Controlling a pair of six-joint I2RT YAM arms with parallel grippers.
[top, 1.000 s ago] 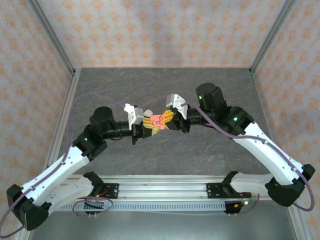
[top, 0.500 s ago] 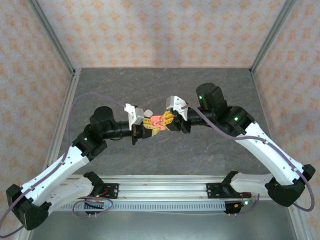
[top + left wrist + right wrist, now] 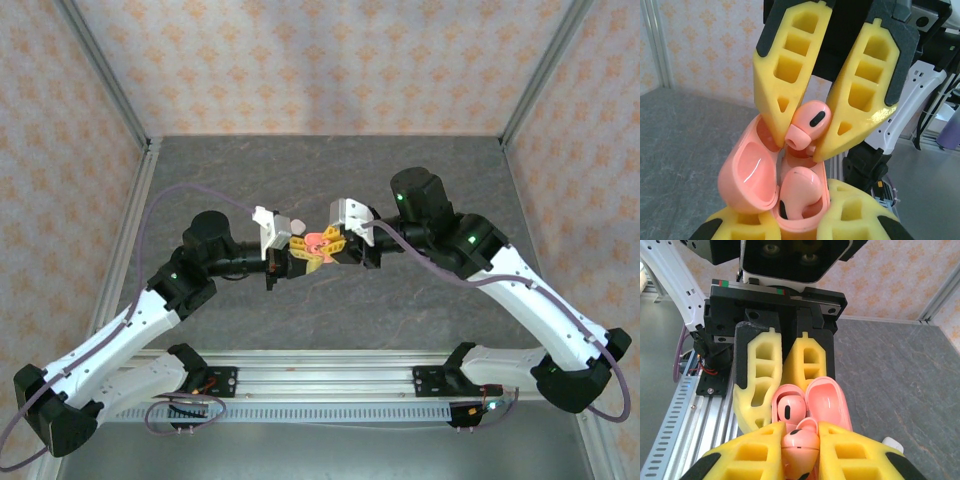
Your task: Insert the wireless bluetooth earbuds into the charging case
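- Table (image 3: 420, 300): grey top, with both arms meeting above its middle.
- The left gripper (image 3: 298, 256), jaws nearly closed, clamps the open pink case (image 3: 747, 175) by its base.
- The right gripper (image 3: 332, 243), jaws pinched on a pink earbud (image 3: 807, 122), holds it just above the case's empty socket. It is further left, nearer the case, than a second ago.
- A second earbud (image 3: 797, 192) sits in the case.
- A whitish object (image 3: 297, 224) lies on the table just beyond the grippers.

right claw (image 3: 327, 243) drawn in closer to left claw (image 3: 299, 256), coral-pink earbud (image 3: 809, 120) brought nearer the open charging case (image 3: 747, 172)
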